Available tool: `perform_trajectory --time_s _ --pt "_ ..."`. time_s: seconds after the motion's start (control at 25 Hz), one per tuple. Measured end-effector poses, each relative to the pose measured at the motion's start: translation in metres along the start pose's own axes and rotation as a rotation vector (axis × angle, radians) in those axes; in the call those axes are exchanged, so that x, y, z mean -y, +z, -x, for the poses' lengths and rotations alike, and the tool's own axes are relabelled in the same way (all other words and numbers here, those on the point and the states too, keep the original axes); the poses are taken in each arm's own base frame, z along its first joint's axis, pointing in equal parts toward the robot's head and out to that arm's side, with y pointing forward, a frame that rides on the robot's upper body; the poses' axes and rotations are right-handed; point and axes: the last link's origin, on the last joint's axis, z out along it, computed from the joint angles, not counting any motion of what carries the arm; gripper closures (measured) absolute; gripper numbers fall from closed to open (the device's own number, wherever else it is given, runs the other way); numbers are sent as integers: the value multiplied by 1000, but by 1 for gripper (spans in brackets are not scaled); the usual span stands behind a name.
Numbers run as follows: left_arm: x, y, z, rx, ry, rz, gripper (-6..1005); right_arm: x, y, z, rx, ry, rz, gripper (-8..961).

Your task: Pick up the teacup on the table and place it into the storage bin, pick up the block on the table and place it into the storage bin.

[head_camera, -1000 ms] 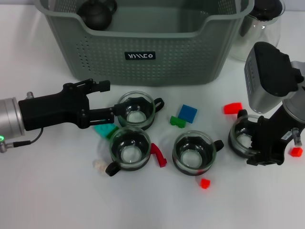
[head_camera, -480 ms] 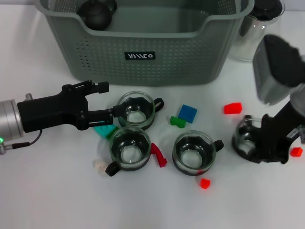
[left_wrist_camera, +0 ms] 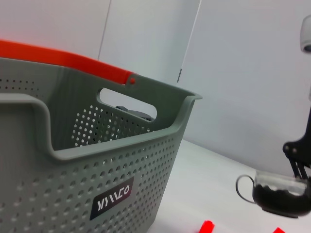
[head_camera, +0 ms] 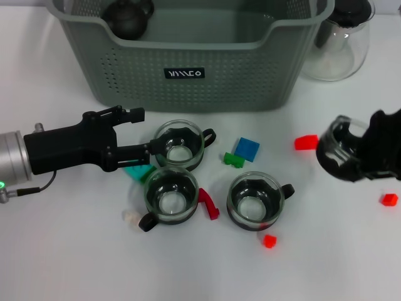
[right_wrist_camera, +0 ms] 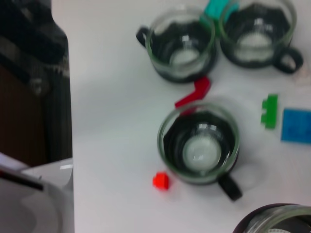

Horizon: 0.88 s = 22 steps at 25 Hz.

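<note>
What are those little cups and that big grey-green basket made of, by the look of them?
The teacups, like the lifted teacup in the right gripper, look like clear glass with a dark, probably plastic, holder and handle: the rims are see-through and glint. The storage bin looks like matte moulded plastic, with walls perforated by even holes and a cut-out handle.

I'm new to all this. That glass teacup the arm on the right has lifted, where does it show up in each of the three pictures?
Head view: the lifted teacup is at the right, tilted, held by the right gripper.
Left wrist view: the same cup hangs at lower right, clear of the table.
Right wrist view: only its rim peeks in at the bottom corner.
Shared landmark: the small red block.
</note>
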Motion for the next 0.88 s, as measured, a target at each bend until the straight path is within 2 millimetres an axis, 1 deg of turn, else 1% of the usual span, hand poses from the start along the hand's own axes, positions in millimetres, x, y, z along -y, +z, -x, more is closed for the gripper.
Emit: perform_trajectory --time_s 0.08,0.2,0.4,0.52,0.6,0.68,0.76,0.88 --pt "0 0 -1 0 2 2 139 1 -6 6 38 -18 5 896" --pt "0 0 -1 -1 4 4 139 0 -17 25 120 -64 20 896" --pt "1 1 -2 -2 5 4 140 -8 -41 74 324 -192 67 896" --pt "0 2 -2 -4 6 8 140 -6 -55 98 411 -234 61 896" --pt "-1 3 -2 -5 10 11 139 -1 -63 114 457 -231 35 896" --pt "-2 5 -2 -13 16 14 139 11 -67 129 483 -193 -15 896" --pt "-2 6 -3 -23 18 13 140 26 -68 144 493 -142 -90 896" --pt "-1 6 -5 -37 20 8 140 50 -63 164 469 -54 -234 896"
